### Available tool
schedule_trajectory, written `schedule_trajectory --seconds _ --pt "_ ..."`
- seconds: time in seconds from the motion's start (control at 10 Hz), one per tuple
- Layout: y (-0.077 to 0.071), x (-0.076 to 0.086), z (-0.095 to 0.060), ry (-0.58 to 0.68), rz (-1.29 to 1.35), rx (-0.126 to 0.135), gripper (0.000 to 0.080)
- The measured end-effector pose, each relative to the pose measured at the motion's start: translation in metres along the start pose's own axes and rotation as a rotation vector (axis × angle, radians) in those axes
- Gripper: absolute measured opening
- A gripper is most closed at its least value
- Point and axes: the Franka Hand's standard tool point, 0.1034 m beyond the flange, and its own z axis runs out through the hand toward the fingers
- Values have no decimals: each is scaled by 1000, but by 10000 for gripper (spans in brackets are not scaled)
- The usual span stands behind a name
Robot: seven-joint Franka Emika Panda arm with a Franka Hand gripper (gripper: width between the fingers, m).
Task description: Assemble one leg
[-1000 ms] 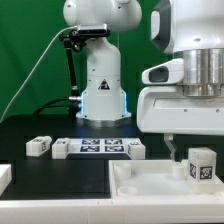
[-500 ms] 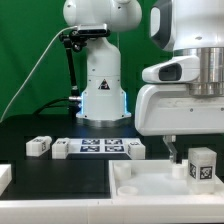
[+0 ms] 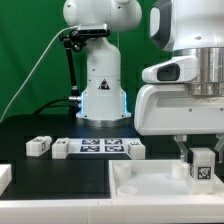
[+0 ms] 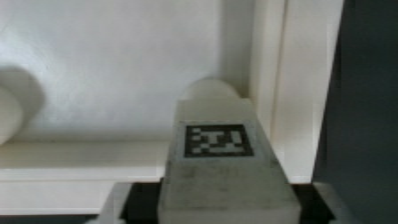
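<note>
A leg (image 3: 203, 166), a small white post with a black-and-white tag, stands upright in a corner of the large white rimmed panel (image 3: 150, 186) at the exterior view's right. My gripper (image 3: 202, 154) has come down over it, one finger on each side. In the wrist view the leg (image 4: 217, 150) fills the space between the jaws of my gripper (image 4: 217, 208). The jaws are closed on it. The panel's rim (image 4: 294, 90) runs beside the leg.
Three more white legs lie on the black table: two at the left (image 3: 38, 146) (image 3: 60, 148) and one (image 3: 135, 148) right of the marker board (image 3: 100, 147). Another white part (image 3: 5, 178) shows at the left edge. The arm's base (image 3: 100, 85) stands behind.
My gripper has closed on the leg. The leg has turned a little in place.
</note>
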Motion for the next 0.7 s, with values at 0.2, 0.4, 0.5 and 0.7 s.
schedule_trajectory --seconds 0.2,0.4,0.5,0.7 --pt "1 1 0 4 267 13 291" --pt "0 -1 0 4 586 15 291" --pt "-1 -2 0 5 738 11 291" --pt "-2 -3 0 11 1056 4 291"
